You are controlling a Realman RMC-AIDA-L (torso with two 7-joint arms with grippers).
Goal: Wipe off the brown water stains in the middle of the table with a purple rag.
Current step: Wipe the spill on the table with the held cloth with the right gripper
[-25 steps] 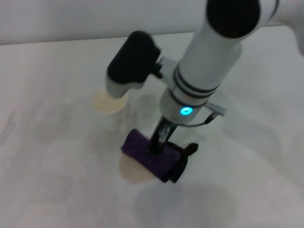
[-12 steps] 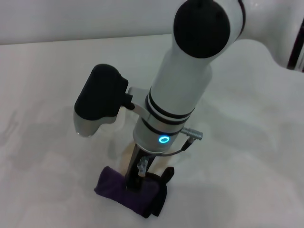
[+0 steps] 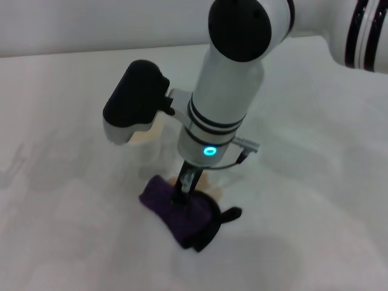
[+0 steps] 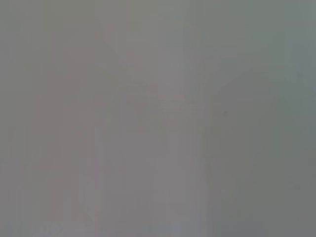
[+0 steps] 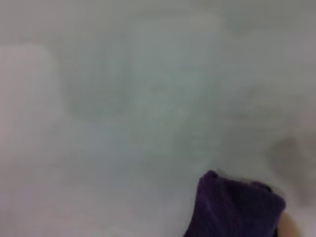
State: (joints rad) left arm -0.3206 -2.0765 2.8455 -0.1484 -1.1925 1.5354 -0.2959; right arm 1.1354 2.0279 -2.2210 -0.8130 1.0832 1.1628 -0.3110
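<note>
Head view: a white table (image 3: 60, 230) fills the scene. The right arm reaches down from the upper right, and its bulk hides much of the table's middle. The right gripper (image 3: 183, 195) points straight down, its dark fingers pinched narrow onto the purple rag (image 3: 179, 209), which lies pressed flat on the table toward the near side. A black loop tail sticks out of the rag on the robot's right. Only slivers of the brown water stains (image 3: 213, 192) show, as a tan patch just behind the rag beside the fingers; the remainder is covered by rag and arm. A pale cream shape behind the arm's black wrist housing is too hidden to identify. The left arm is not visible.

Left wrist view: a blank grey field with nothing recognisable, so the left gripper's state cannot be told.

Right wrist view: mostly pale blurred table (image 5: 123, 98). One corner of the purple rag (image 5: 232, 207) is cut off by the frame edge. The gripper's own fingers do not show here.
</note>
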